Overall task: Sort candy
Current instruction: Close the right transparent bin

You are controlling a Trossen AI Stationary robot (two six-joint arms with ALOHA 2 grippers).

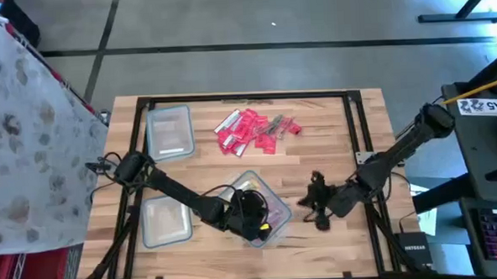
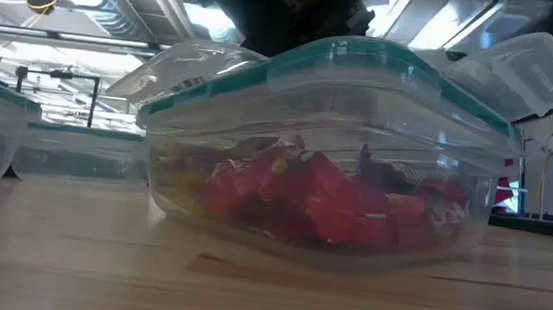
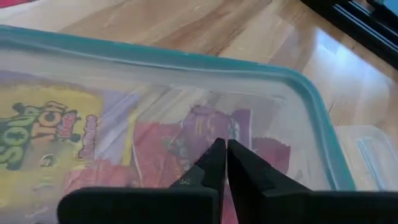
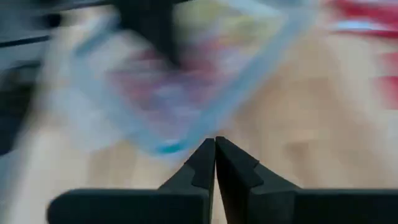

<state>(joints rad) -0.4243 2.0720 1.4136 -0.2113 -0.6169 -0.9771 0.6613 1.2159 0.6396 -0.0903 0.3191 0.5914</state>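
A clear tub (image 1: 268, 208) with a teal-rimmed lid (image 2: 335, 65) stands near the table's front middle. It holds red and yellow candy (image 2: 323, 199). My left gripper (image 1: 256, 216) is shut and sits over this tub; in its wrist view the fingertips (image 3: 222, 148) point at the lid, with a yellow pack (image 3: 43, 134) and red pieces showing through. My right gripper (image 1: 306, 202) is shut just to the tub's right, above the tabletop, holding nothing (image 4: 215, 144). A loose pile of red and pink candy (image 1: 252, 129) lies on the table toward the far edge. My left gripper's shut fingers come down at a slant onto or just above the tub's lid (image 3: 186, 118), inside its teal rim. I cannot tell whether the tips touch the lid. The tub stands flat on the table.
Two more clear tubs stand on the table's left side, one far (image 1: 169, 130) and one near (image 1: 166, 220). A black frame (image 1: 353, 126) runs around the tabletop. Bare wood lies between the candy pile and the middle tub.
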